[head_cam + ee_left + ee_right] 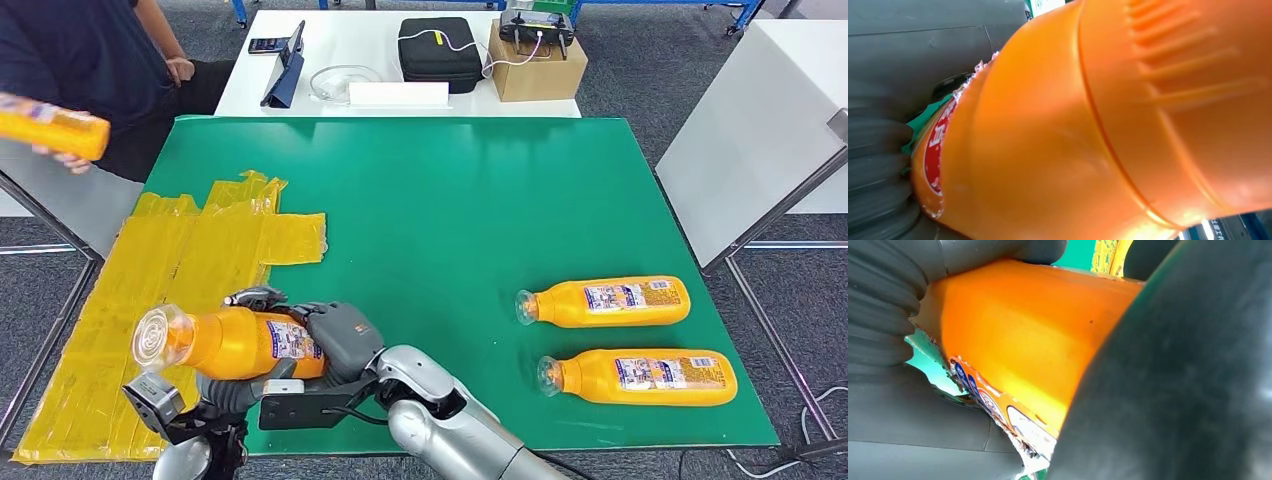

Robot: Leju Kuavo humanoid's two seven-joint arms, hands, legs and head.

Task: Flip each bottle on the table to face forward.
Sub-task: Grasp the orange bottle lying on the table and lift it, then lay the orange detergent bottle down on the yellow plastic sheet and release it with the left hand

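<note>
Lower left of the head view: the robot's right hand (335, 335) and left hand (235, 390) together grip an orange bottle (235, 342) lifted over the near edge of the green table (440, 190), its clear cap end pointing left above a patch of yellow tape (170, 270). The right hand's fingers wrap the bottle's labelled body; the left hand's fingers close on it from beneath. At lower right, 2 more orange bottles lie on their sides, labels up, caps pointing left: the farther bottle (605, 301) and the nearer bottle (640, 376), close together but apart. At upper left, a person's hand (62, 155) holds a fourth bottle (50, 125).
</note>
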